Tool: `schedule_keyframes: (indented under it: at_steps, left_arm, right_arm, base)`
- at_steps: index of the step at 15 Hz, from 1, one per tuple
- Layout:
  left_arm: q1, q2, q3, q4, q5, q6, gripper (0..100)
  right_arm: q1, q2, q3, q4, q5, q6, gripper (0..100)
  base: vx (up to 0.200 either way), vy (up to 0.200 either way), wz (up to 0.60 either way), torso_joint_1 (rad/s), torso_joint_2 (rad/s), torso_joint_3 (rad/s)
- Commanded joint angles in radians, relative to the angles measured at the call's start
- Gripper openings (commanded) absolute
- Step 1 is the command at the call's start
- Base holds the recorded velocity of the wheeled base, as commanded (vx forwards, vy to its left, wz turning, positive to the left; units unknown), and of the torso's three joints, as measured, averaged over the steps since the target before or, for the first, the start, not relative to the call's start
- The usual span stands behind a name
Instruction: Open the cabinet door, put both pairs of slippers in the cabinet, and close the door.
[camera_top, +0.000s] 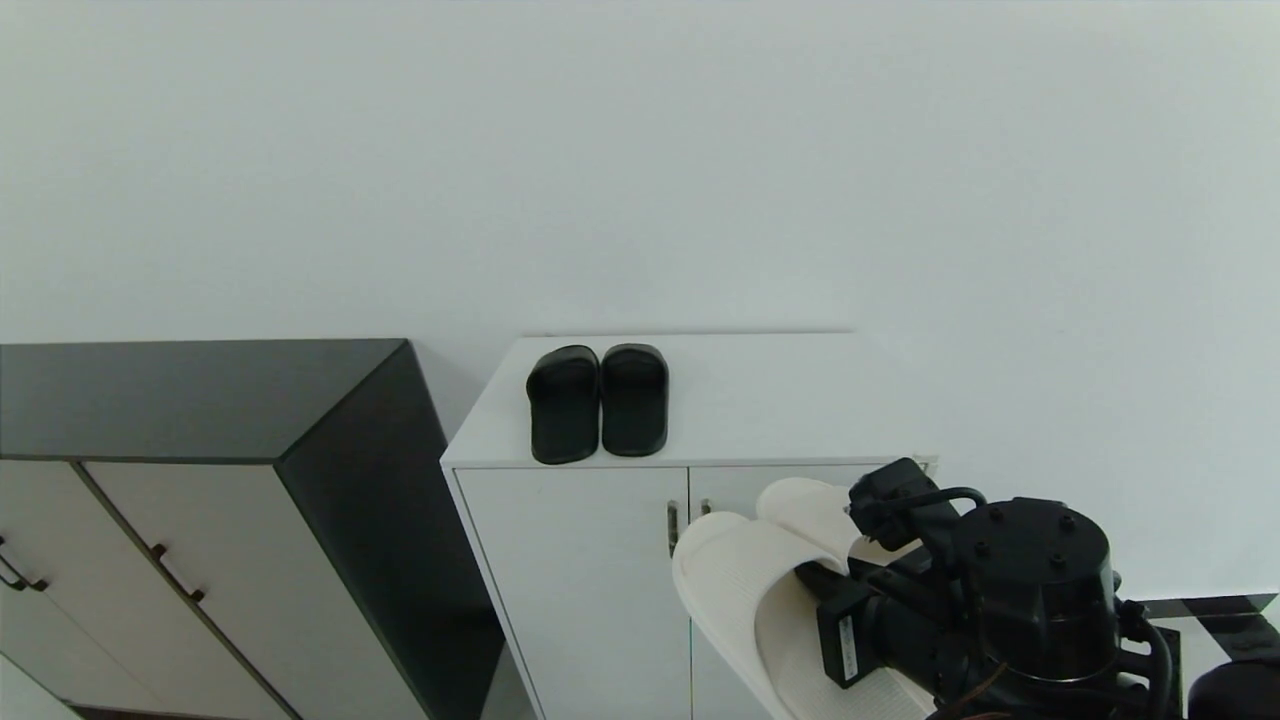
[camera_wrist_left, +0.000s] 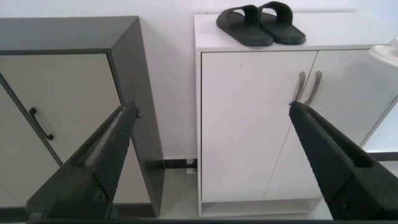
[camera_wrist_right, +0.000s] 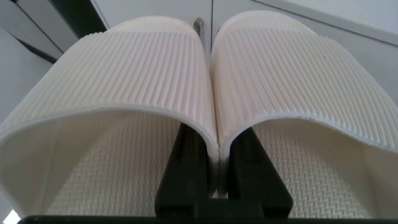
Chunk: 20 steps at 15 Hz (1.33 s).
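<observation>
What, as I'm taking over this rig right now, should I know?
The left gripper is open and empty, facing the cabinet front.
The right gripper is shut on the white slippers, held before the doors.
The black slippers sit on the cabinet top.
Done: white pair in hand. Doors are shut.
Left: open a door, put both pairs in, close it.

Soft, even light fills my views, bright and flat on the wall (camera_top: 800, 150). The dark cabinet (camera_top: 190, 398) carries a dull sheen on top. Shade gathers under the straps of the white slippers (camera_wrist_right: 149, 68) I hold.
</observation>
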Motion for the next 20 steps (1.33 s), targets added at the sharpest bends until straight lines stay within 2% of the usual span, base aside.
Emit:
schedule_keyframes:
  at_steps: [1, 7, 20]
  left_arm:
    - [0.0, 0.0, 0.0, 0.0, 0.0, 0.0, 100]
    - [0.0, 0.0, 0.0, 0.0, 0.0, -0.002, 100]
    - [0.0, 0.0, 0.0, 0.0, -0.001, -0.004, 100]
  right_arm:
    - [0.0, 0.004, 0.008, -0.013, -0.001, -0.001, 0]
    - [0.002, 0.002, 0.02, -0.021, 0.028, 0.001, 0]
    - [0.002, -0.001, 0.03, -0.024, 0.027, -0.001, 0]
  base:
    - [0.0, 0.0, 0.0, -0.159, 0.39, 0.207]
    - [0.0, 0.0, 0.0, -0.185, 0.43, 0.237]
    - [0.0, 0.0, 0.0, -0.21, 0.53, 0.316]
